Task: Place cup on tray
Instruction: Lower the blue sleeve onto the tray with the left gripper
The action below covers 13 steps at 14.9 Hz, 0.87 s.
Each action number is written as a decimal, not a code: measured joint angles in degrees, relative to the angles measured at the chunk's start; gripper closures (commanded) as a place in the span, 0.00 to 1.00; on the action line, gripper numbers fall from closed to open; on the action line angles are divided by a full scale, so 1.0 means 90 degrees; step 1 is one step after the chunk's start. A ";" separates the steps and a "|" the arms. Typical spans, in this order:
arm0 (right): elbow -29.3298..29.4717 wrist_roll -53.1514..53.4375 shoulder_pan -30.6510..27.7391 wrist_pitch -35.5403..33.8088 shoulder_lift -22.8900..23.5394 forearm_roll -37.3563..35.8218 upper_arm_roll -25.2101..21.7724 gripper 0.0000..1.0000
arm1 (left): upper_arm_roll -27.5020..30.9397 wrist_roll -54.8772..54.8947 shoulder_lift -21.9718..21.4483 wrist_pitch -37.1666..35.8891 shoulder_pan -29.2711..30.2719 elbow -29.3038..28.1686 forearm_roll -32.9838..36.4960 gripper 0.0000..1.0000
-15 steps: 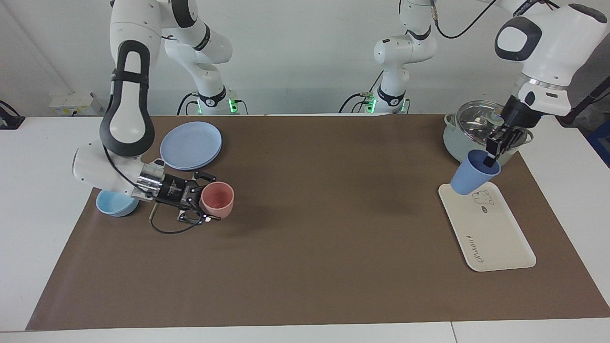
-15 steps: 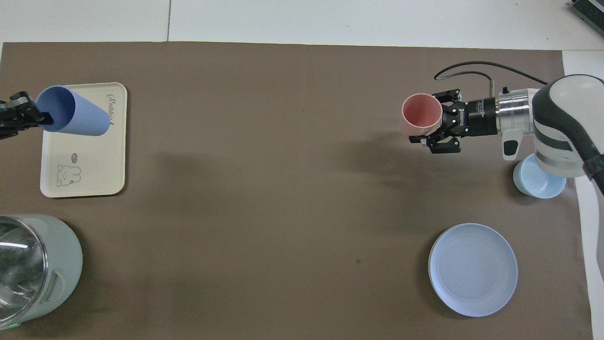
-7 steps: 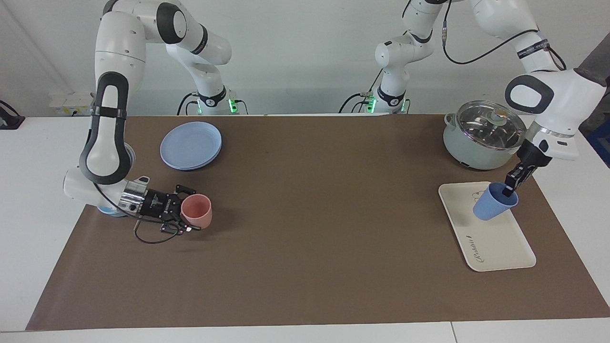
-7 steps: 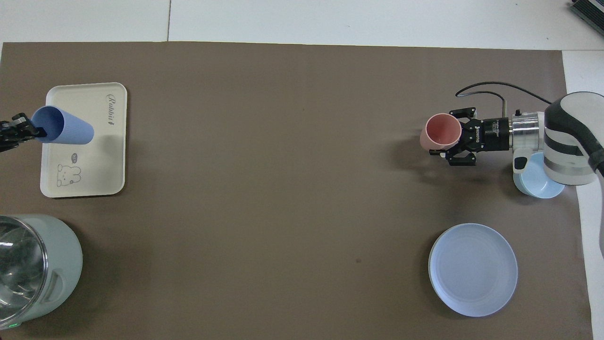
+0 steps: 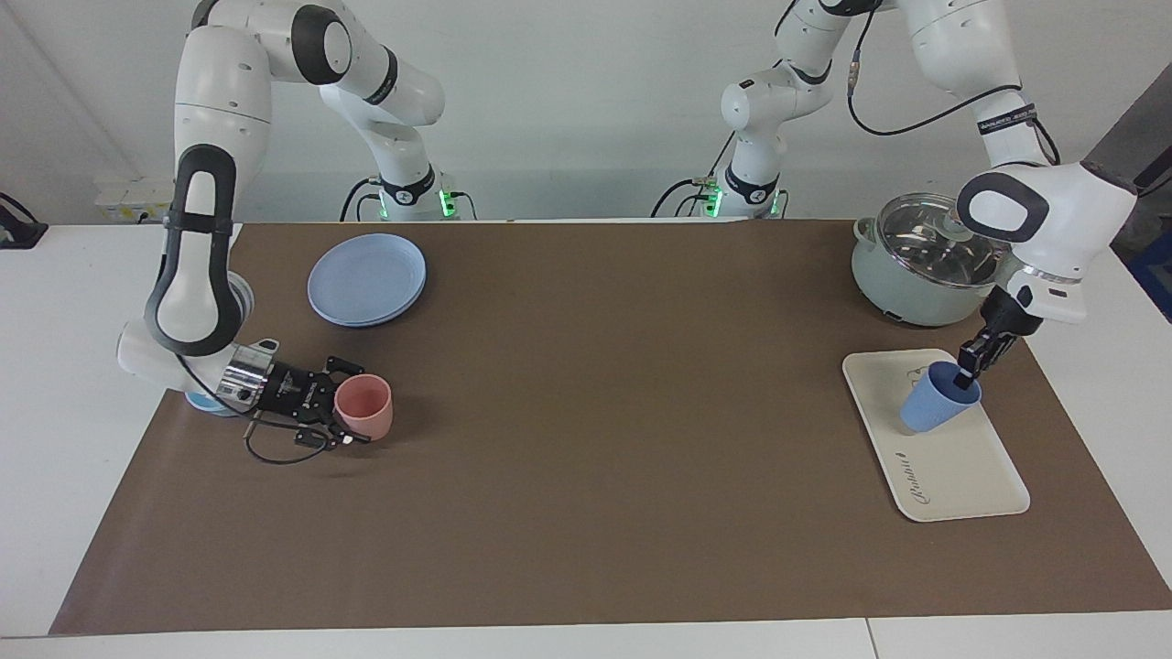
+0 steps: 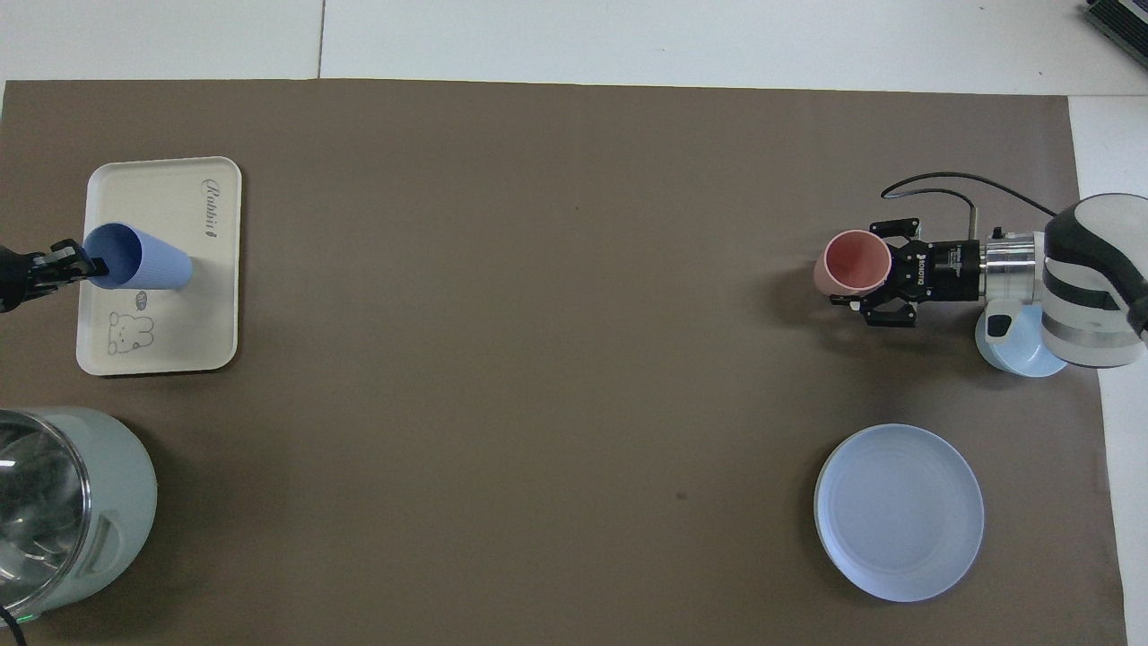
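Note:
The periwinkle-blue cup [image 5: 932,408] [image 6: 143,267] leans tilted on the cream tray [image 5: 961,471] [image 6: 134,193] at the left arm's end of the table. Its base is down on the tray's middle, beside the bear drawing. My left gripper [image 5: 967,373] [image 6: 92,265] is shut on the cup's rim, one finger inside the mouth. At the right arm's end, my right gripper [image 5: 341,408] [image 6: 886,269] lies low over the mat, holding around its body a pink cup [image 5: 364,407] [image 6: 854,262] that stands upright on the mat.
A pale green pot with a glass lid [image 5: 925,261] [image 6: 54,502] stands nearer to the robots than the tray. A round blue plate [image 5: 366,279] [image 6: 899,511] lies nearer to the robots than the pink cup. A light-blue bowl [image 6: 1022,350] sits under the right arm's wrist.
The left gripper has come down and carried the blue cup from above the tray onto it. The right gripper has lowered the pink cup to the mat, drawing it toward the right arm's end.

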 measured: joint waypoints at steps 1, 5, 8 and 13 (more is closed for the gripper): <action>-0.0006 0.0000 -0.0024 0.0014 -0.0003 0.0000 -0.0004 1.00 | -0.0014 0.0116 0.0015 0.0003 -0.0002 -0.0002 0.0000 0.00; -0.0070 -0.0080 -0.0080 0.0161 -0.0004 0.0000 -0.0013 1.00 | -0.0031 0.0335 -0.0053 -0.0089 -0.0006 0.0072 -0.0001 0.00; -0.0058 -0.0121 -0.0060 0.0689 -0.0007 0.0027 0.0017 1.00 | -0.0014 0.0416 -0.0395 -0.1123 -0.0004 0.0508 0.0341 0.00; -0.0053 -0.0121 0.0021 0.0965 -0.0007 0.0362 0.0037 1.00 | -0.0118 0.0473 -0.1072 -0.2782 -0.0155 0.1186 0.1604 0.00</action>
